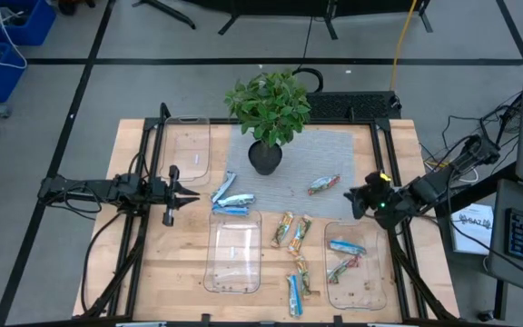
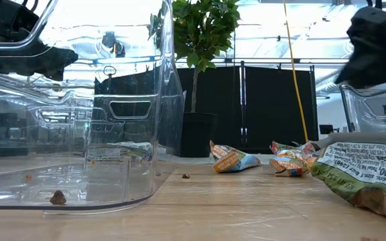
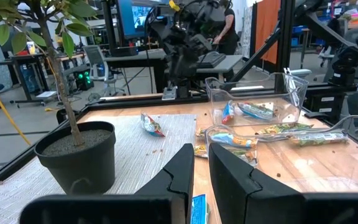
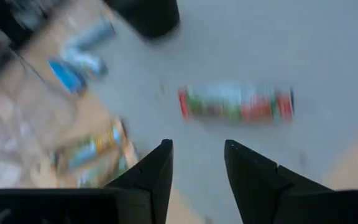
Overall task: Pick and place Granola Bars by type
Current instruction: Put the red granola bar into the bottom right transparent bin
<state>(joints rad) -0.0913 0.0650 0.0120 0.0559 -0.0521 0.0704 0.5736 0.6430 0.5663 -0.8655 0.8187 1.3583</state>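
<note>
Two red-blue bars (image 1: 345,258) lie in the right tray (image 1: 377,293), others wait on the table, and the right gripper (image 1: 356,202), fingers spread and empty, nears one red-blue bar (image 1: 323,184) on the mat (image 1: 334,154).

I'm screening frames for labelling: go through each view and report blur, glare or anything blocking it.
Right wrist view: motion-smeared, the red-blue granola bar streaked. Low view: a clear plastic tray fills the left half, with bright backlight glaring through it; a green-yellow bar looms soft at right. Left wrist view: sharp, though the fingers cover the bottom. High view: evenly lit, sharp.
</note>
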